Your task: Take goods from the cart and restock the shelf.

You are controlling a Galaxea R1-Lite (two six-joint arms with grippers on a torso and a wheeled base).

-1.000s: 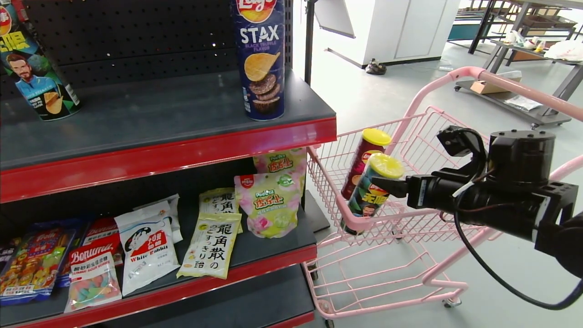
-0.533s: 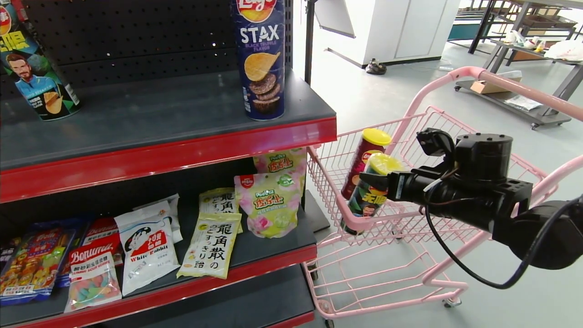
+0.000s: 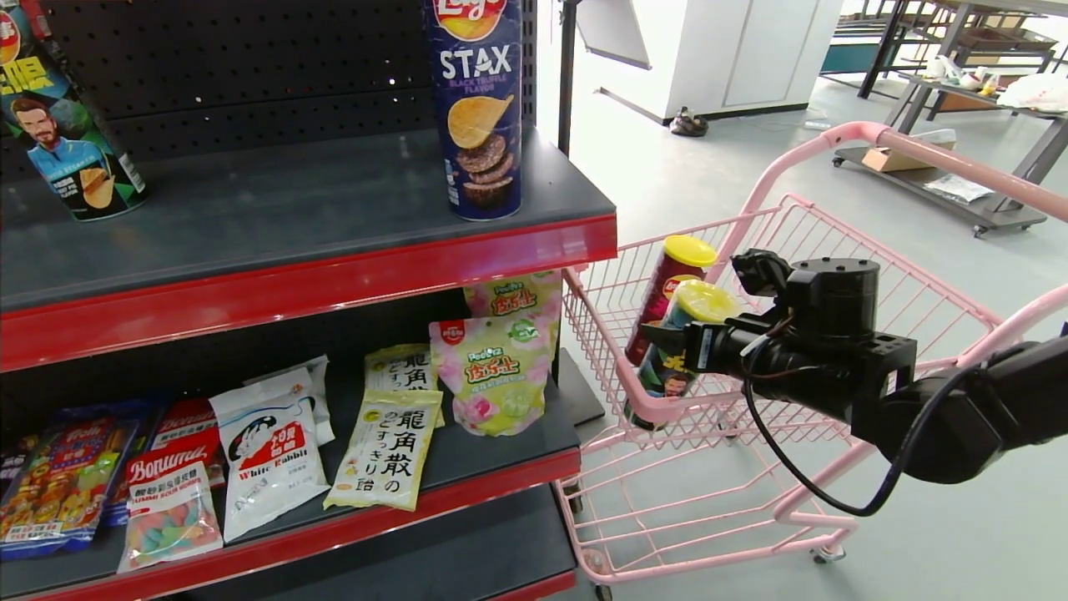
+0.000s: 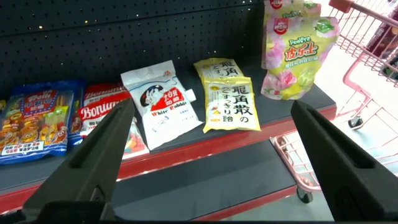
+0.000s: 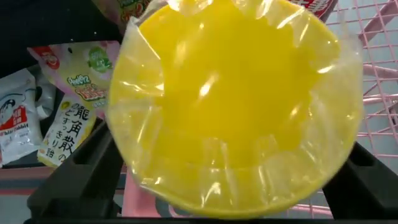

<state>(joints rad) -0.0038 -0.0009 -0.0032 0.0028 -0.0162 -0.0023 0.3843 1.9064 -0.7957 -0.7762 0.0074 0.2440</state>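
The right tool (image 3: 661, 338) is reaching sideways into the pink cart (image 3: 755, 213), its fingers spread to either side of the green can (image 3: 670, 376) just under the can's yellow lid (image 5: 236, 106). From where I stand it looks released rather than clenched, with the can between the fingers and not yet gripped. The can stands in the cart's near corner, leaning against the wire, and a red can (image 3: 667, 288) with the same sort of lid is touching it just behind. The left tool (image 4: 211, 104) hangs wide open and empty in front of the lower shelf (image 3: 467, 459).

I'd say the job is under way but far from finished. A blue can (image 3: 477, 108) stands at the front of the top shelf (image 3: 292, 209) and another green can (image 3: 71, 142) well off to its left, with bare board between them; both cans in the cart are left to move.

The lower shelf holds sweet bags (image 3: 384, 446) lying flat and a pale pouch (image 3: 496, 376) propped upright. Beyond is grey floor (image 3: 659, 179), a white cabinet (image 3: 734, 50) and metal racks (image 3: 959, 196) at the back
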